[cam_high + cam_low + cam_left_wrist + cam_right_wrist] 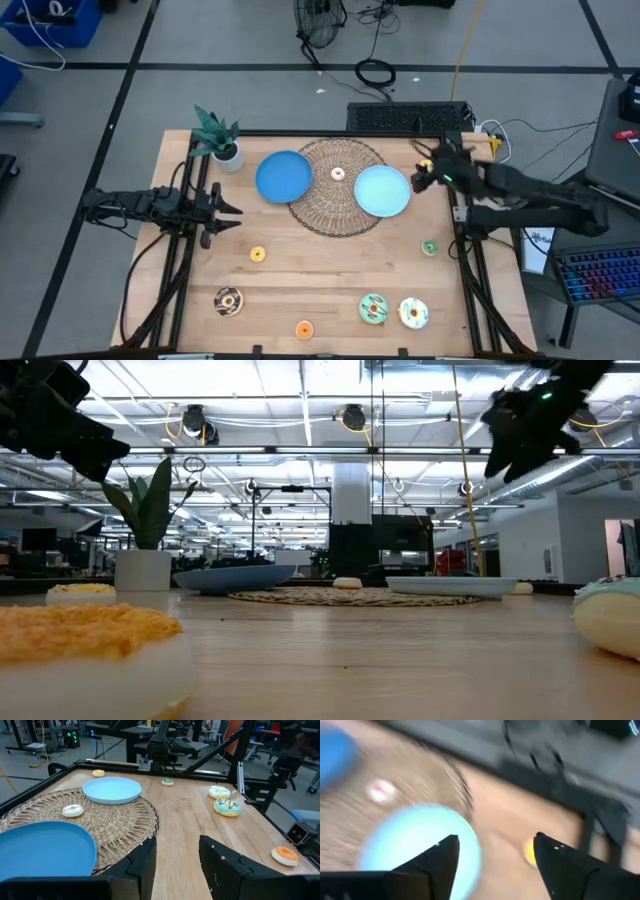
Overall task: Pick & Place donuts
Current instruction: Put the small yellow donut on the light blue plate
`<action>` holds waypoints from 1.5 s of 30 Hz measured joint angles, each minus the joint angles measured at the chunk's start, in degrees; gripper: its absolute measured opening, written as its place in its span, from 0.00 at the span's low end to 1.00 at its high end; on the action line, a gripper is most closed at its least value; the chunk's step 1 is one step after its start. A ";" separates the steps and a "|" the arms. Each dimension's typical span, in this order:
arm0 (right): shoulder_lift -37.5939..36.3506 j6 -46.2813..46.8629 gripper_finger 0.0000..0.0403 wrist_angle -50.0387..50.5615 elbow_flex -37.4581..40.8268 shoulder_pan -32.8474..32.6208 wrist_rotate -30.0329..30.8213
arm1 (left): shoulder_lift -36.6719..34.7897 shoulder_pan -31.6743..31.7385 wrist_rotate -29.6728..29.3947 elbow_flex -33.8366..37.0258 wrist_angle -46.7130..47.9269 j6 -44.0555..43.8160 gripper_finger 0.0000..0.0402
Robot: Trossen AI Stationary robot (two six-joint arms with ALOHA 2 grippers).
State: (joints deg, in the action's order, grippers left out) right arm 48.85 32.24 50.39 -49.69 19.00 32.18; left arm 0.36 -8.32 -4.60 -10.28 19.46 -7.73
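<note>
Fingers of the right gripper (492,855) are spread, holding nothing, at three o'clock of the wicker mat (335,190); the yellow donut (530,851) looks light and stiff, best pinched across its ring.

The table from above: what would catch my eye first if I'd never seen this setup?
Probably the two blue plates on the round wicker mat at the table's far middle, a small pink donut between them. Next, the bigger frosted donuts scattered along the near edge. The right gripper hovers open beside the paler plate, while the left gripper waits open at the left side.
</note>
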 joint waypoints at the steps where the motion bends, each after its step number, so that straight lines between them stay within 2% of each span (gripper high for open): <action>1: 3.81 0.03 0.62 2.48 -2.79 2.45 -1.57 | -0.02 -0.01 -0.02 0.00 -0.02 0.00 0.37; 5: 15.38 -4.15 0.64 4.65 -10.13 12.79 -8.41 | -0.02 -0.02 0.00 0.00 -0.02 0.00 0.37; 9: 24.36 -7.80 0.64 3.22 -10.80 22.01 -17.24 | 0.00 -0.01 0.00 0.00 0.00 0.00 0.37; 15: 32.76 -10.16 0.65 2.13 -7.35 30.42 -17.37 | 0.00 -0.02 0.00 0.00 0.00 0.00 0.37; 24: 34.92 -12.01 0.66 -6.14 0.09 35.26 -17.44 | 0.00 -0.02 0.00 0.00 0.00 0.00 0.37; 34: 34.87 -12.03 0.66 -14.61 3.78 35.42 -17.49 | 0.00 -0.02 0.00 0.00 0.01 0.00 0.37; 45: 34.85 -11.31 0.66 -16.48 4.67 35.43 -17.42 | -0.01 -0.02 0.00 0.00 0.01 0.00 0.37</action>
State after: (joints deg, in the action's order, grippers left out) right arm 83.70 20.93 33.91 -45.01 54.43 14.76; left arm 0.35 -8.34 -4.60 -10.28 19.47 -7.73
